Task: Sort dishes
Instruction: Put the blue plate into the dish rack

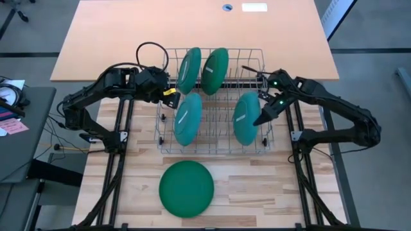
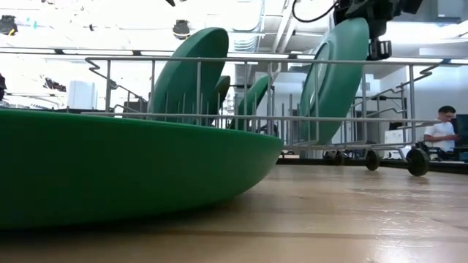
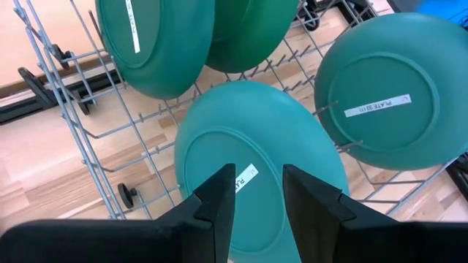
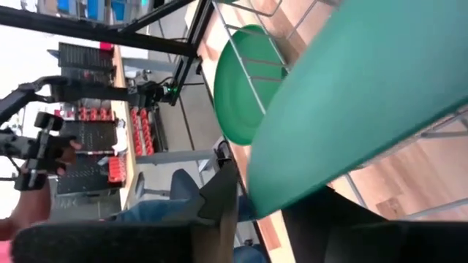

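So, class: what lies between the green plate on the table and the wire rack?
In the high view, only bare wood separates the green plate from the wire rack.

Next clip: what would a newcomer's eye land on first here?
Probably the wire rack at the table's middle, holding four green and teal plates on edge. Next, the dark green plate lying flat on the table in front of the rack. Then the right tool at the rim of the rack's right-hand teal plate, and the left tool at the rack's left side.

Four racked plates (image 1: 190,119), one flat (image 1: 186,187)
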Tool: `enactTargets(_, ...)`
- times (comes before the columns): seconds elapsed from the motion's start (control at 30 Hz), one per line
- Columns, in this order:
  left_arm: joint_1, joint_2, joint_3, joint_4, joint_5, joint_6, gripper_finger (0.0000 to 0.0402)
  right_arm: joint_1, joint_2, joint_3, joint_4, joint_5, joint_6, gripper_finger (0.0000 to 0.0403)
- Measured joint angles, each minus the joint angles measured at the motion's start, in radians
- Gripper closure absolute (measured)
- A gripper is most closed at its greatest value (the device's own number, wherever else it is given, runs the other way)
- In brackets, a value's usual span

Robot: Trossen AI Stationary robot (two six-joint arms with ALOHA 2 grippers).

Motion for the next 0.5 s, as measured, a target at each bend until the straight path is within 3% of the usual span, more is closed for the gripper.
enactTargets(0.5, 0.000, 0.000, 0.000, 0.000, 0.001, 0.001, 0.0292, -0.007, -0.088, 0.000, -0.005, -0.002, 0.113, 0.0197)
